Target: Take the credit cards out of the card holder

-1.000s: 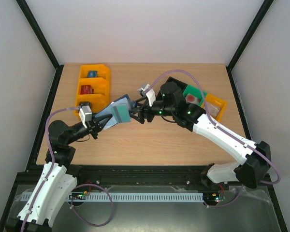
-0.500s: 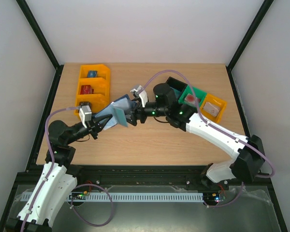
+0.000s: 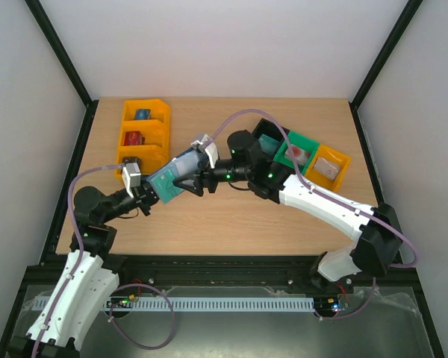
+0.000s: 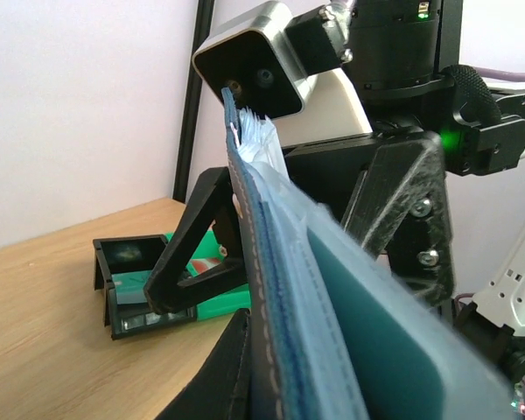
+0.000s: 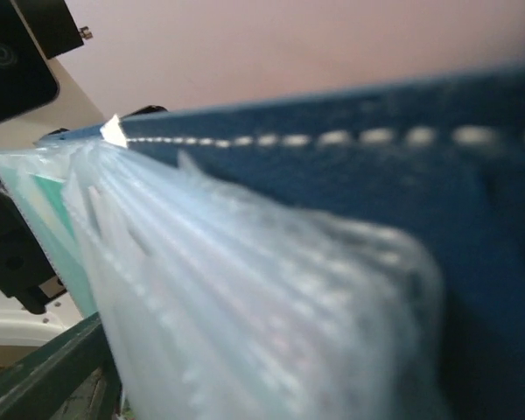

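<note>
My left gripper (image 3: pixel 151 192) is shut on the lower end of the dark navy card holder (image 3: pixel 175 173) and holds it above the table, opened and tilted. In the left wrist view the card holder (image 4: pixel 261 289) stands edge-on with pale blue inner panels, and a teal credit card (image 4: pixel 394 350) lies against them. My right gripper (image 3: pixel 192 173) is open. Its black fingers (image 4: pixel 404 210) stand on either side of the holder's upper end. The right wrist view is filled by the blurred navy holder (image 5: pixel 420 175), its clear sleeves and a teal card edge (image 5: pixel 48 219); one of its own fingers shows at the lower left.
A yellow bin (image 3: pixel 154 133) with small blue and red items stands at the back left. Black (image 3: pixel 267 128), green (image 3: pixel 308 142) and orange (image 3: pixel 342 162) bins stand at the back right behind my right arm. The black and green bins also show in the left wrist view (image 4: pixel 122 262).
My right arm has moved left, from just right of the holder to having its open fingers around the upper end. My left gripper has kept its hold in about the same place.
</note>
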{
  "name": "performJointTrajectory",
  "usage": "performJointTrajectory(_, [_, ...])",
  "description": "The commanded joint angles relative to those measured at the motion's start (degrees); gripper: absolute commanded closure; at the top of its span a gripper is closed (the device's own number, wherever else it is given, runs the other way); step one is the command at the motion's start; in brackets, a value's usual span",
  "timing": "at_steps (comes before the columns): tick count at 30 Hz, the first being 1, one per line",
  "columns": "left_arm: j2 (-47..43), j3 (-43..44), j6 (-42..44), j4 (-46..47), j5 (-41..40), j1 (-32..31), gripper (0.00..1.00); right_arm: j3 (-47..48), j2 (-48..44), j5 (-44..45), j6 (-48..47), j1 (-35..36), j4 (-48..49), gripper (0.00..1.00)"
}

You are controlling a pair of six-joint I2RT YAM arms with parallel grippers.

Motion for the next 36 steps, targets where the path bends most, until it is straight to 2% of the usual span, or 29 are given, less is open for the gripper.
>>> performJointTrajectory(1, [-0.16, -0.75, -1.58, 4.25, 3.17, -0.27, 0.98, 0.02, -1.76, -2.17, -0.60, 0.33, 3.87, 0.26])
performJointTrajectory(5, [0.16, -1.20, -3.81, 6.24, 4.93, -0.35, 0.98, -0.13, -2.35, -3.98, -1.50, 0.32, 3.17, 0.48])
performJointTrajectory(16, [0.35, -1.59, -4.83, 5.88, 4.87, -0.35, 0.97, -1.12, -5.51, -7.19, -4.03, -0.18, -0.44, 0.84])
performJointTrajectory(19, [0.23, -1.59, -4.75, 5.10, 4.76, -0.27, 0.88, -1.56, -6.48, -7.43, -4.03, -0.76, -0.52, 0.98])
performJointTrajectory(27, [-0.58, -0.65, 0.79, -2.41, 4.87, 0.27, 0.63, -4.10, -10.81, -7.20, -3.60, -4.75, -1.63, 0.98])
performJointTrajectory(31, [-0.82, -0.23, 4.38, -6.25, 5.86, 0.56, 0.48, -4.88, -13.21, -6.46, -4.27, -6.49, -3.80, 0.98])
performJointTrajectory(36, [-0.35, -1.03, 3.36, -3.86, 6.42, 0.62, 0.25, -4.76, -13.74, -7.41, -4.45, -6.90, -4.87, 0.98])
